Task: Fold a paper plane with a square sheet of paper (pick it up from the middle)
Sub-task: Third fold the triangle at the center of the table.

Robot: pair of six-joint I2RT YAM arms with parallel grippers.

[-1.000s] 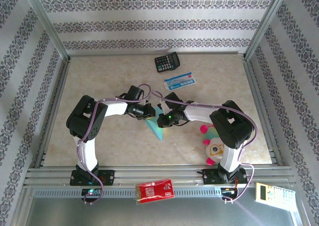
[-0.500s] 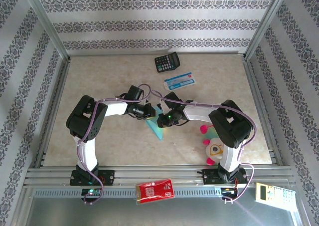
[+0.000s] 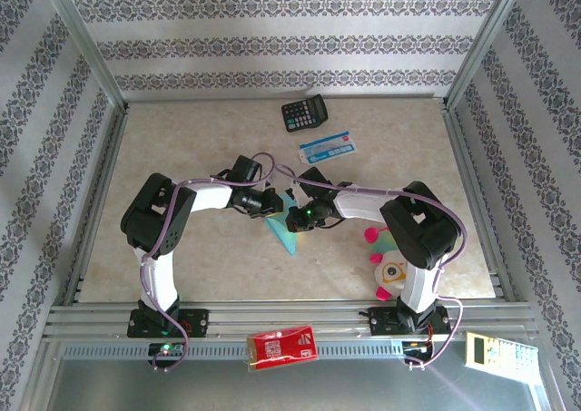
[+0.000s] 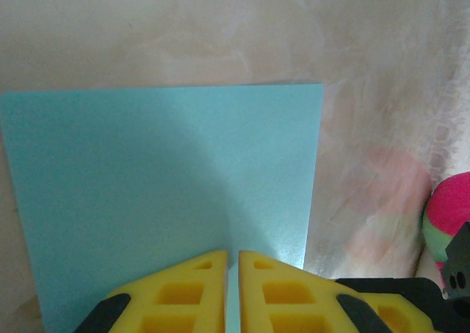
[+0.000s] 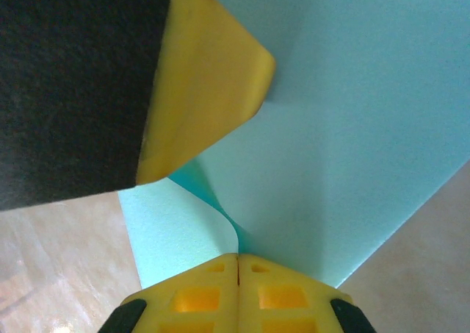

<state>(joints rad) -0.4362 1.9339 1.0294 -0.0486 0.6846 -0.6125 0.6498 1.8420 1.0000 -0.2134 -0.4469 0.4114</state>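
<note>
Right end effector on unmarked paper

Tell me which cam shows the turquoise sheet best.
Left wrist: the sheet lies face-on, far edge and right corner clear. Right wrist gives a close-up of a curled fold, outline cut off. Top external shows a small, mostly covered sliver.

Top camera: high, behind the arm bases, angled down and forward over the whole table.
Left wrist camera: close in, past the left gripper's fingers onto the turquoise sheet.
Right wrist camera: closer still, past the right gripper's fingers, from the facing side.
All three share the sheet.
</note>
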